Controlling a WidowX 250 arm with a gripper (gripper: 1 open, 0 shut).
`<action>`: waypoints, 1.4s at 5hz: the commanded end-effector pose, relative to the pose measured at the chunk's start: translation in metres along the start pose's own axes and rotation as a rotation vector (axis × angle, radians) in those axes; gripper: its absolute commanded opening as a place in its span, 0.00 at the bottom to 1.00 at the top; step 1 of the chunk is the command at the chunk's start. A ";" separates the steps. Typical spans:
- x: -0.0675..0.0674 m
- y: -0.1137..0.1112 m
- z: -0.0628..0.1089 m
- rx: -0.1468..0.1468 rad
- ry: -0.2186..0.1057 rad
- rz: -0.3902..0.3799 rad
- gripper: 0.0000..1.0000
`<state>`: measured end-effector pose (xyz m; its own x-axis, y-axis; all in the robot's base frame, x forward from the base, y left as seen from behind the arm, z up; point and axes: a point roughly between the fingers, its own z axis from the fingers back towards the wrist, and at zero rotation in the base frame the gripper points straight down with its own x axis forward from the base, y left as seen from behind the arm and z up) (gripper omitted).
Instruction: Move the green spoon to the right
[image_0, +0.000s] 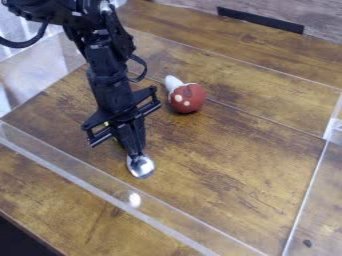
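Observation:
The green spoon lies on the wooden table, left of centre. Only its shiny silver bowl shows plainly. The black arm comes down from the upper left and points almost straight down. My gripper is shut, its two fingers drawn together into a narrow point right at the spoon's handle, just above the bowl. Those fingers cover the yellow-green handle almost entirely.
A red round apple-like object with a pale stem lies up and right of the gripper. A low clear plastic wall runs along the front and sides of the work area. A small white speck sits near the front wall.

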<state>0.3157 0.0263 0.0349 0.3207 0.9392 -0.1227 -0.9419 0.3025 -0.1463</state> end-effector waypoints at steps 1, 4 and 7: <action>0.006 -0.020 0.025 -0.025 -0.050 -0.075 0.00; -0.052 -0.059 0.052 0.007 -0.090 -0.455 0.00; -0.029 -0.043 0.047 0.023 -0.143 -0.338 0.00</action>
<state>0.3379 -0.0125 0.0665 0.6151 0.7882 0.0193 -0.7852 0.6146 -0.0758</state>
